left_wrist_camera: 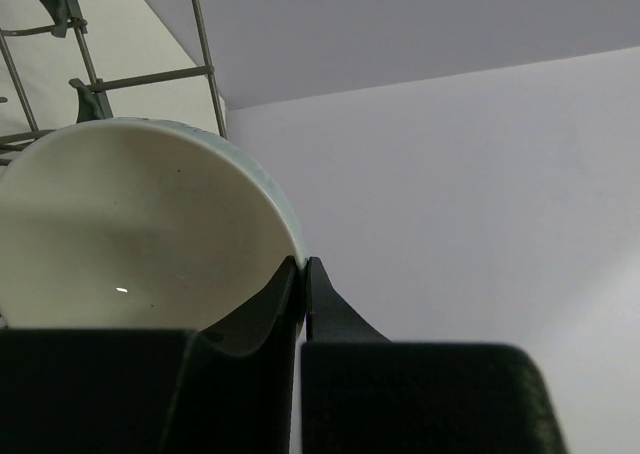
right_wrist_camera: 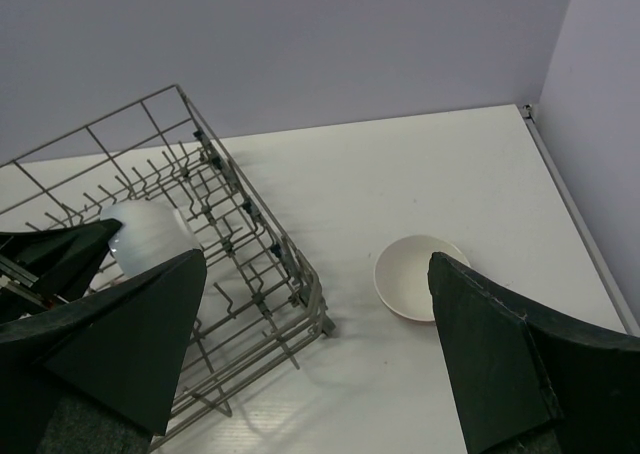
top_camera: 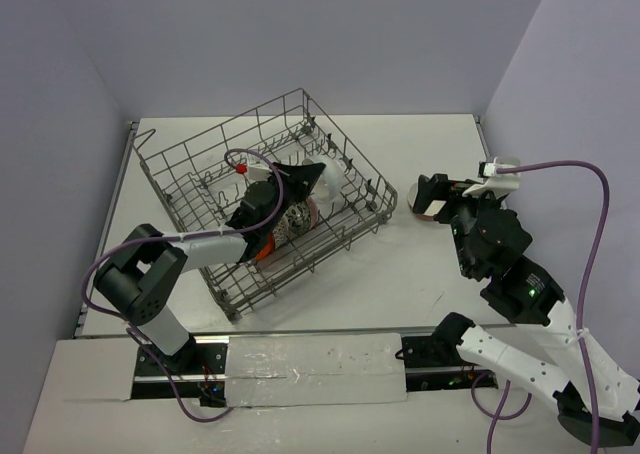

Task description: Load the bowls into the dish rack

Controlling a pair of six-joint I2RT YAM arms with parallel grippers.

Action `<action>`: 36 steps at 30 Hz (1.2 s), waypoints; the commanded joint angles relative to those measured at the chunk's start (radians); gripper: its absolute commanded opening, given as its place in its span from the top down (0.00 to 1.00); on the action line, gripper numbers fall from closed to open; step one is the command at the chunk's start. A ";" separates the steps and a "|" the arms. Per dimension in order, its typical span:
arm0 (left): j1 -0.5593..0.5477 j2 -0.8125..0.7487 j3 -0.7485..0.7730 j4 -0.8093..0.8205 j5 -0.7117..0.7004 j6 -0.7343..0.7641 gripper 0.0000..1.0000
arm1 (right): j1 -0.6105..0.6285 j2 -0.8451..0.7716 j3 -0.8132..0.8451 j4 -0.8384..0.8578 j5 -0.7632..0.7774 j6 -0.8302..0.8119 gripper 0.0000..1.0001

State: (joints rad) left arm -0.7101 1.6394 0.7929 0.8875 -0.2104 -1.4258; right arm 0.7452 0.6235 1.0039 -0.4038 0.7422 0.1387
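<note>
The grey wire dish rack (top_camera: 215, 129) stands left of centre, and my left arm reaches into it. My left gripper (top_camera: 320, 177) (left_wrist_camera: 303, 266) is shut on the rim of a white bowl (top_camera: 337, 181) (left_wrist_camera: 130, 234), held tilted over the tines. Beneath the arm an orange-red bowl (top_camera: 262, 251) and a dark-and-white patterned bowl (top_camera: 298, 220) sit in the rack. Another bowl (top_camera: 422, 212) (right_wrist_camera: 412, 274), white inside with a red outside, rests on the table right of the rack. My right gripper (top_camera: 442, 192) (right_wrist_camera: 318, 264) hovers open above it, with nothing between the fingers.
The rack's near right corner (right_wrist_camera: 318, 319) lies a short way left of the loose bowl. Purple walls close off the back and both sides. The table's right edge (right_wrist_camera: 575, 204) runs close past the bowl.
</note>
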 commanded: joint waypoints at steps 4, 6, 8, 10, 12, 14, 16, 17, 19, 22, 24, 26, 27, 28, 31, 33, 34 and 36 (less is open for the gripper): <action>-0.002 -0.007 0.000 -0.005 -0.032 -0.087 1.00 | -0.006 -0.011 -0.013 0.052 0.028 -0.016 0.01; -0.002 -0.003 -0.001 -0.019 -0.026 -0.105 1.00 | -0.006 -0.011 -0.013 0.054 0.028 -0.019 0.01; 0.000 0.002 -0.003 -0.025 -0.014 -0.113 1.00 | -0.004 -0.013 -0.014 0.056 0.029 -0.021 0.01; -0.002 0.005 -0.001 -0.035 -0.004 -0.105 1.00 | -0.006 -0.018 -0.017 0.062 0.032 -0.022 0.01; -0.002 0.000 0.000 -0.053 -0.010 -0.105 1.00 | -0.006 -0.019 -0.019 0.062 0.034 -0.025 0.01; -0.002 -0.007 -0.003 -0.076 -0.024 -0.120 1.00 | -0.006 -0.021 -0.021 0.063 0.037 -0.028 0.01; -0.002 -0.010 -0.007 -0.104 -0.027 -0.137 0.96 | -0.006 -0.022 -0.021 0.065 0.037 -0.030 0.01; -0.002 -0.010 -0.003 -0.117 -0.027 -0.148 0.96 | -0.006 -0.022 -0.019 0.068 0.037 -0.031 0.01; -0.002 -0.013 0.014 -0.172 -0.021 -0.148 0.99 | -0.004 -0.019 -0.016 0.071 0.039 -0.034 0.01; 0.001 -0.021 0.037 -0.258 -0.030 -0.144 0.96 | -0.006 -0.021 -0.013 0.069 0.040 -0.034 0.01; 0.006 -0.026 0.049 -0.292 -0.030 -0.136 0.96 | -0.004 -0.024 -0.014 0.071 0.039 -0.034 0.01; 0.012 -0.029 0.058 -0.329 -0.026 -0.133 0.95 | -0.004 -0.028 -0.016 0.072 0.040 -0.037 0.01; 0.017 -0.027 0.058 -0.338 -0.024 -0.134 0.93 | -0.006 -0.030 -0.014 0.074 0.042 -0.039 0.01; 0.018 -0.030 0.061 -0.349 -0.020 -0.133 0.92 | -0.006 -0.031 -0.017 0.074 0.040 -0.039 0.01; 0.023 -0.029 0.081 -0.407 -0.011 -0.120 0.89 | -0.006 -0.034 -0.021 0.080 0.039 -0.042 0.01; 0.027 -0.027 0.077 -0.398 0.000 -0.120 0.87 | -0.004 -0.036 -0.022 0.083 0.033 -0.044 0.01; 0.027 -0.024 0.071 -0.392 0.005 -0.122 0.87 | -0.006 -0.036 -0.025 0.085 0.031 -0.044 0.01; 0.031 -0.021 0.060 -0.363 0.022 -0.125 0.86 | -0.006 -0.038 -0.027 0.086 0.029 -0.048 0.01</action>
State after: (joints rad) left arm -0.6945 1.6142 0.8600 0.6369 -0.1909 -1.5578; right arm 0.7452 0.5957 0.9901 -0.3626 0.7601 0.1059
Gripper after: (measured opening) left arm 0.138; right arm 0.994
